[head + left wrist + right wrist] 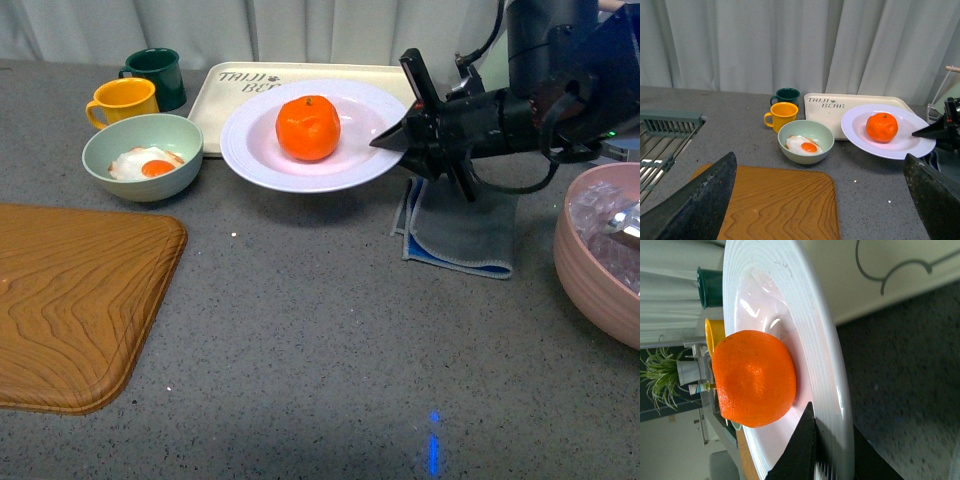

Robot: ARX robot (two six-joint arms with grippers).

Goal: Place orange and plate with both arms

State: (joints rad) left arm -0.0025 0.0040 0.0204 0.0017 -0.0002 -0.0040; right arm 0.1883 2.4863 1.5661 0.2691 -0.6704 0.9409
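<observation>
The orange (308,127) sits in the middle of the white plate (250,140). My right gripper (392,142) is shut on the plate's right rim and holds the plate above the counter, in front of the cream tray. In the right wrist view the orange (752,380) rests in the plate (810,325), and one dark fingertip (802,440) lies over the rim. In the left wrist view the plate (855,125) and the orange (882,127) show at the right. My left gripper (820,200) is open and empty on the near side of the wooden board. It is out of the front view.
A pale green bowl (110,150) with a fried egg, a yellow mug (124,100) and a dark green mug (155,75) stand at the back left. A cream tray (215,105) lies behind the plate. A wooden board (70,300) lies left, a grey cloth (465,235) right, a pink bowl (590,270) far right.
</observation>
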